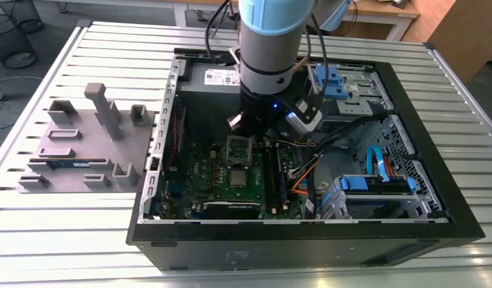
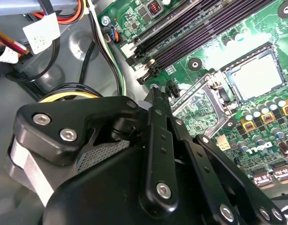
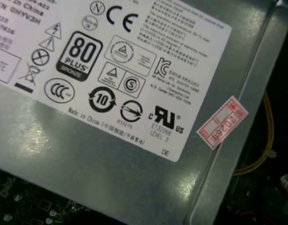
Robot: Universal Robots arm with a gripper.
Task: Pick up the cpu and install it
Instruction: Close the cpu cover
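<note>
The cpu (image 2: 254, 75) is seated on the motherboard (image 2: 211, 51). The gripper (image 2: 154, 93) is held nearby. It is closed.

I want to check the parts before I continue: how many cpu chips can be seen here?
1. The cpu lies in its socket on the motherboard, inside the computer case. The arm covers part of the board, so another may be hidden.

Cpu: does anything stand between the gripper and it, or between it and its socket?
Nothing visible covers the cpu: it lies in its socket on the motherboard, silvery top bare. In the second wrist view the opened metal frame lies on the board between it and the gripper.
</note>
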